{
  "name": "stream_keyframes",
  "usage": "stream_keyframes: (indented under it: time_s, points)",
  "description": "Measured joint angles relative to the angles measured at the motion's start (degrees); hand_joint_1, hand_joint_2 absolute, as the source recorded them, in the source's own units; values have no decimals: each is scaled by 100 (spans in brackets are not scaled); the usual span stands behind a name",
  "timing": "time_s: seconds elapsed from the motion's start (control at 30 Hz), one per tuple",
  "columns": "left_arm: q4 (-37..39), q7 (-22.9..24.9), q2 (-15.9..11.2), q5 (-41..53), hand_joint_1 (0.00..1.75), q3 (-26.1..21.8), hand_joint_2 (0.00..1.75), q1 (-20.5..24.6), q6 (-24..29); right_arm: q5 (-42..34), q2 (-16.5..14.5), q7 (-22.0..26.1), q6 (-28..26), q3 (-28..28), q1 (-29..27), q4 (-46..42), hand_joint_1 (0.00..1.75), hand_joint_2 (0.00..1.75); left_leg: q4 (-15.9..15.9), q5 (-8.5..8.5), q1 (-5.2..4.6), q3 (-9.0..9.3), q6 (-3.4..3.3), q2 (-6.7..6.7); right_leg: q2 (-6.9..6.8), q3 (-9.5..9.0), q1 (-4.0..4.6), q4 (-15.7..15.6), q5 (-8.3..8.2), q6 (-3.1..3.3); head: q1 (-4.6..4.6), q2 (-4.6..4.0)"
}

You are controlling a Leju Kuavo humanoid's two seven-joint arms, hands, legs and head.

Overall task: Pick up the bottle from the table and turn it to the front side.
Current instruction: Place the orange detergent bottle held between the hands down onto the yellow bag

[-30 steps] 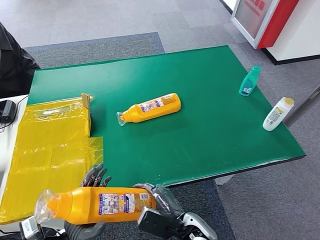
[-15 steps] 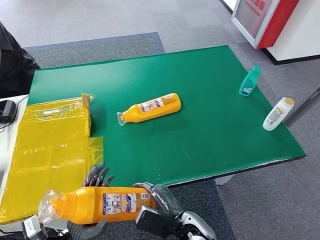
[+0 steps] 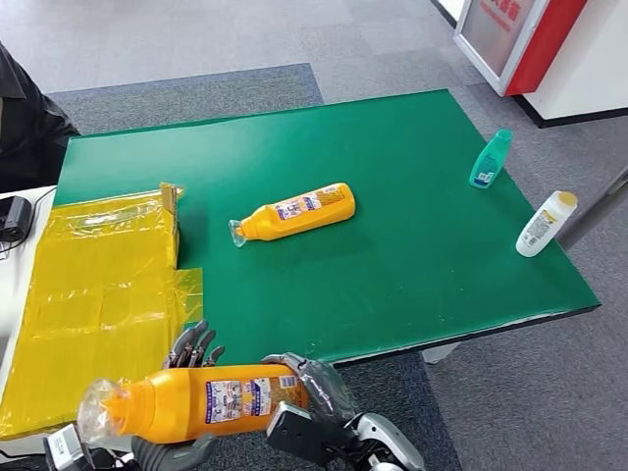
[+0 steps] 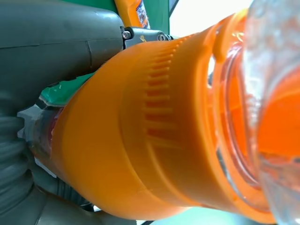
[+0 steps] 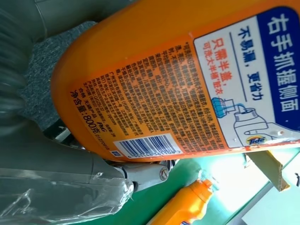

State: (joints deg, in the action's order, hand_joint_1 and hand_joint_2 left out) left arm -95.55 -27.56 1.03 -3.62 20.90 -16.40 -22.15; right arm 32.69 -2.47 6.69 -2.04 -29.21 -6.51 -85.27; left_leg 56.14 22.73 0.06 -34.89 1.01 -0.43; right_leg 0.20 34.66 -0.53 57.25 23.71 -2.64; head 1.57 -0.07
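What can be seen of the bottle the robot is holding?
The held bottle is orange plastic with a clear cap and a ribbed neck. It lies roughly level, in the air just off the table's near edge, cap toward the robot's left. The face in sight carries a label with small print, a barcode, a blue panel and "800" in the print. The left hand grips it near the neck end, fingers showing behind it; the right hand holds its base end.

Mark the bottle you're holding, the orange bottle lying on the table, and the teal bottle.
Held bottle (image 3: 222,400), head view, on its printed label.
Orange bottle on the table (image 3: 296,212), head view, mid-body by the label.
Teal bottle (image 3: 491,159), head view, on its body.
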Motion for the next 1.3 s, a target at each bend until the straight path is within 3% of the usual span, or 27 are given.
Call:
stream_keyframes:
  time_s: [0.07, 0.1, 0.2, 0.37, 0.4, 0.5, 0.53, 0.77, 1.1, 1.3]
  points:
    - [-16, 0, -7, 16, 137, 15, 175, -2, 29, 10, -6, 0, -2, 9, -9, -7, 175, 175, 0, 0, 0, 0, 0, 0, 0, 0, 0, 0, 0, 0, 0, 0]
    - [-22, 1, -8, 36, 154, 17, 175, -4, 59, 18, -10, 0, -5, 13, -16, -11, 175, 175, 0, 0, 0, 0, 0, 0, 0, 0, 0, 0, 0, 0, 1, 0]
    - [-54, 19, -9, 134, 173, 21, 175, -21, 150, 44, -21, 0, -25, 36, -42, -22, 175, 175, 0, 0, 0, 0, 0, 0, 0, 0, 0, 0, 0, 0, 0, 0]
    - [-110, 41, -4, 258, 175, 27, 175, -41, 272, 83, -38, 0, -38, 51, -75, -33, 175, 175, 0, 0, 0, 0, 0, 0, 0, 1, 0, 0, 0, 0, 0, 0]
    - [-121, 42, -2, 275, 175, 28, 175, -42, 289, 89, -43, 0, -39, 53, -82, -40, 158, 175, 0, 0, 0, 0, 0, 0, 0, 0, 0, 0, 0, 0, 0, 0]
    - [-147, 42, 8, 326, 175, 28, 175, -42, 332, 99, -50, 0, -39, 54, -107, -63, 27, 175, 0, 0, 0, 0, 0, 0, 0, 0, 0, 0, 0, 0, 0, 0]
    - [-153, 42, 14, 358, 175, 28, 175, -42, 357, 103, -54, 1, -39, 54, -115, -67, 0, 175, 0, 0, 0, 0, 0, 0, 0, 0, 0, 0, 0, 0, 0, 0]
    - [-284, 107, 80, 1149, 175, -22, 175, -88, 957, 47, -61, 42, -64, 89, -179, -164, 0, 175, 0, 0, 0, 0, 0, 0, 0, 0, 0, 0, 0, 0, 1, 0]
    - [-1077, 540, 308, 3580, 175, -724, 175, -204, 2171, 55, -58, 46, -137, 181, -503, -490, 0, 175, 0, 0, 2, 0, 0, 0, 0, 2, 1, 0, 1, 1, 1, 0]
    - [-1447, 879, 420, 5582, 175, -1357, 175, -171, 3090, 40, -36, 65, -149, 304, -721, -614, 0, 175, 0, 0, 2, 1, 0, 1, 0, 4, 1, 0, 1, 1, 1, 0]
